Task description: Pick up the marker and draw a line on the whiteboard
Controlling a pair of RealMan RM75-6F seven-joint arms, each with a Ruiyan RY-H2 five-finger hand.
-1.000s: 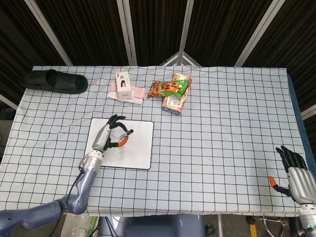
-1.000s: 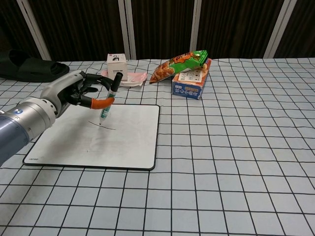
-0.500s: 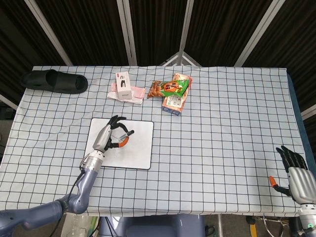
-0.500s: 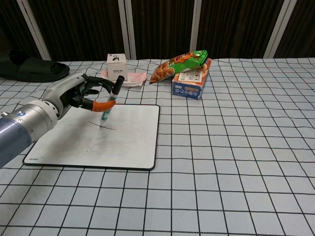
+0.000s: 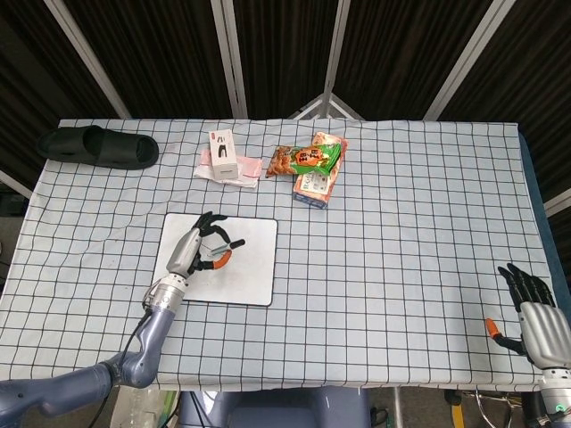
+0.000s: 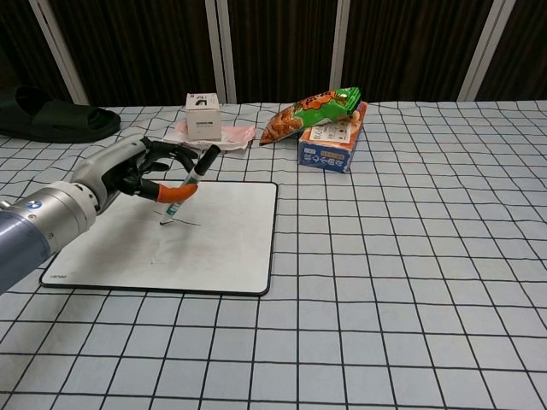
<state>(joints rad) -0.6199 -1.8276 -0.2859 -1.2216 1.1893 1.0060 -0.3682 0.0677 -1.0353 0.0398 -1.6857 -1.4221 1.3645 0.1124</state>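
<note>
The marker [image 6: 185, 190] is in the left hand [image 6: 137, 171], tilted, w/ its tip down on the whiteboard [image 6: 222, 248] near the top left part. The hand is grasping it, fingers wrapped round the middle of the pen. A short dark line [image 6: 184, 221] shows on the board right by the tip, so the drawing looks started or maybe nearly done. The board lies flat on the checked tablecloth [image 6: 410, 282]. Further back sit a small white box [image 6: 202, 115], a chip bag [image 6: 312, 111] on top of a blue box [image 6: 332, 145], & a black slipper [image 6: 60, 120] far off at the left corner. The right hand [image 5: 535, 312] is way over at the table's near right edge, fingers spread, holding nothing. What could go wrong: the pen leans a lot, so if it tips more the tip may lift & the line breaks. If the hand pushes too hard, the board could slide on the cloth, bc nothing holds it down. The pen might also slip in the fingers.
</note>
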